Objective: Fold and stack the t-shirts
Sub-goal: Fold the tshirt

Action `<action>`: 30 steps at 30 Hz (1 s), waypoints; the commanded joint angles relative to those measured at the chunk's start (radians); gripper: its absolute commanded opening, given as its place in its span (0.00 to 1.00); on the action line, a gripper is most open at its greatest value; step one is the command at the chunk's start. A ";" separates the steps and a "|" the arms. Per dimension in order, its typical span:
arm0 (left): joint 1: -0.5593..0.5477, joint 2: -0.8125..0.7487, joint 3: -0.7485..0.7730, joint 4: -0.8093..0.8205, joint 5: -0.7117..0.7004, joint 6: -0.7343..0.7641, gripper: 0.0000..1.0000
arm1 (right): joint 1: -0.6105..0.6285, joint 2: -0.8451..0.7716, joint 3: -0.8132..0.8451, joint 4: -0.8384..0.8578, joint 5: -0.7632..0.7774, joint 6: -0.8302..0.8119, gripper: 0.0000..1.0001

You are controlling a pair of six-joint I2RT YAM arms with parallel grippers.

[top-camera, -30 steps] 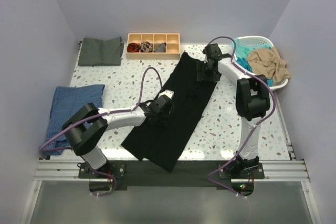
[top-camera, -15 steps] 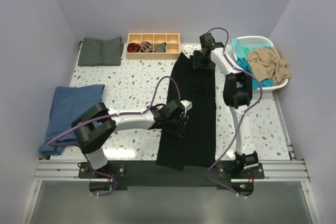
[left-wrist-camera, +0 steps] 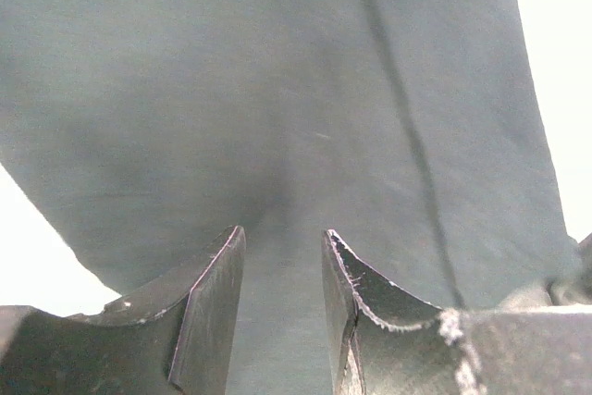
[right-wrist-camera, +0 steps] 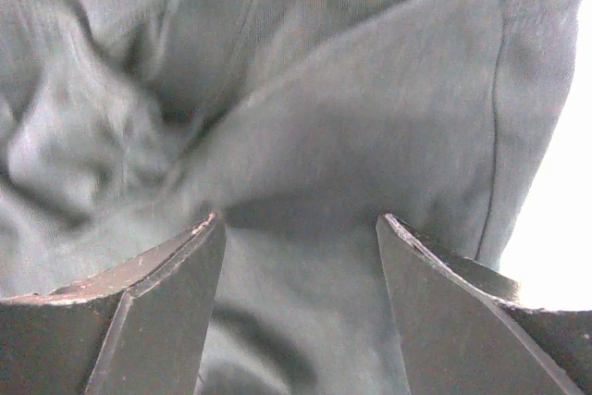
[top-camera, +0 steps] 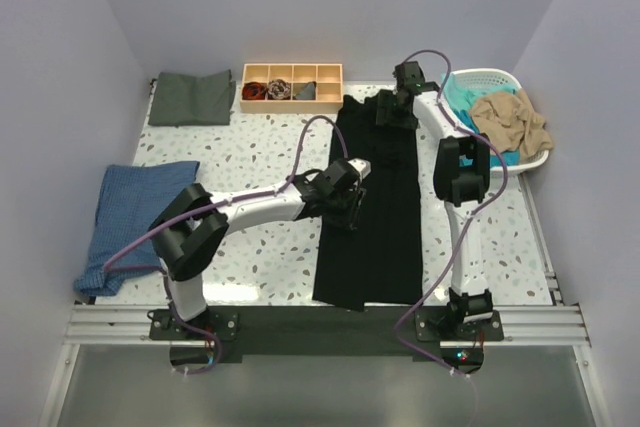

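The left gripper (top-camera: 347,205) is over the black t-shirt (top-camera: 375,242) about halfway along its left edge; its wrist view shows the fingers (left-wrist-camera: 208,307) part open with cloth lying smooth beyond the gap. The right gripper (top-camera: 390,110) is open over the shirt's bunched far end, its fingers (right-wrist-camera: 162,307) set wider over the creased fabric. The shirt lies on the speckled table (top-camera: 260,152) as a long narrow strip. Its long axis runs almost straight from far to near, the far end leaning slightly right and the near end reaching the table's front edge. A blue cloth (top-camera: 140,212) lies at the left edge. A white basket (top-camera: 478,74) at far right holds a teal t-shirt (top-camera: 462,97) and a tan t-shirt (top-camera: 512,119). A folded grey-green t-shirt (top-camera: 190,97) sits in the far left corner, beside a wooden tray (top-camera: 290,106).
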 commanded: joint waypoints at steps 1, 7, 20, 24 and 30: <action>0.028 -0.130 0.019 -0.026 -0.190 0.051 0.44 | -0.010 -0.220 -0.185 0.154 -0.080 -0.046 0.72; 0.045 -0.244 -0.034 0.012 -0.376 0.086 0.47 | -0.010 -0.503 -0.368 0.190 -0.046 -0.058 0.73; 0.096 -0.207 -0.126 0.123 -0.316 0.086 0.50 | 0.047 -1.023 -1.121 0.222 -0.021 0.040 0.66; 0.102 -0.166 -0.107 0.129 -0.301 0.097 0.50 | 0.074 -1.033 -1.200 0.259 -0.005 0.041 0.61; 0.108 -0.117 -0.080 0.135 -0.279 0.106 0.50 | 0.110 -0.912 -1.154 0.314 0.084 0.003 0.52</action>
